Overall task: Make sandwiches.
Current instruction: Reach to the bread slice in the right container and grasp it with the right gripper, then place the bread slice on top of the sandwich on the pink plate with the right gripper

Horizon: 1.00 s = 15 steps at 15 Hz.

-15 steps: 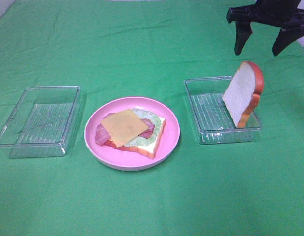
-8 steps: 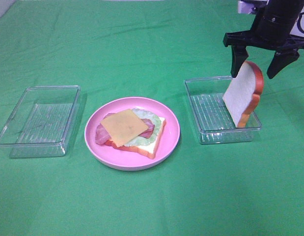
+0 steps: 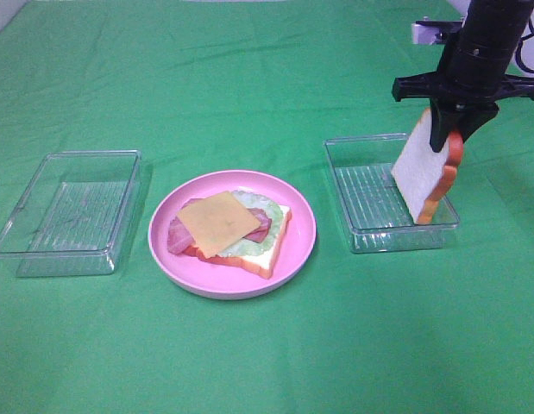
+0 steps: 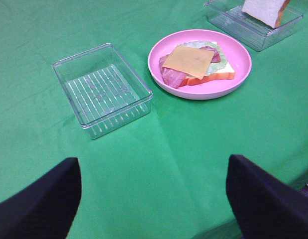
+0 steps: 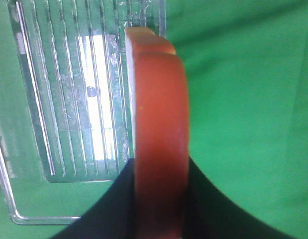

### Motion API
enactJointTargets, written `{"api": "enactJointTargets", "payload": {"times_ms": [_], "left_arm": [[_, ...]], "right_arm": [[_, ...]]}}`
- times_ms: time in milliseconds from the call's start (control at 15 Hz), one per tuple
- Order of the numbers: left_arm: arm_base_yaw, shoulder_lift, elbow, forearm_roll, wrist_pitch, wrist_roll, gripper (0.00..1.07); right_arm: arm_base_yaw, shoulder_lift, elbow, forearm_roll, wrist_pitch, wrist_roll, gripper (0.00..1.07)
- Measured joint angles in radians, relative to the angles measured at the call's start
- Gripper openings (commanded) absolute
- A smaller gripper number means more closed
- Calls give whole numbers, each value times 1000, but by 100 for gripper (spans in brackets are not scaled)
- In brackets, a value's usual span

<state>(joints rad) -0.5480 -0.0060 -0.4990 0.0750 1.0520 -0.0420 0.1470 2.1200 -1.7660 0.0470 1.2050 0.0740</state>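
Matte black right gripper with tapered fingers, black cylindrical wrist, silver bracket behind, left gripper's broad black rounded fingers

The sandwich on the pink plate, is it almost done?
Almost. The open sandwich on the pink plate already has bottom bread, lettuce, bacon, red slices and cheese on top. Right now the right claw is shut on the top bread slice, which stands upright in the right tray. Left to do: lift that slice and lay it over the cheese. The left claw is open, holding nothing.
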Motion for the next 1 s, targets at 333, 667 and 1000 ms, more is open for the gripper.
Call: {"api": "enactJointTargets", "payload": {"times_ms": [333,667,1000], "left_arm": [[0,0,0,0,0,0,76],[0,0,0,0,0,0,76],[0,0,0,0,0,0,76]], "right_arm": [[0,-71,0,5,8,0,0],[0,-195,0,176,12,-59,0],[29,-264,105,491,-17,-201,0]]}}
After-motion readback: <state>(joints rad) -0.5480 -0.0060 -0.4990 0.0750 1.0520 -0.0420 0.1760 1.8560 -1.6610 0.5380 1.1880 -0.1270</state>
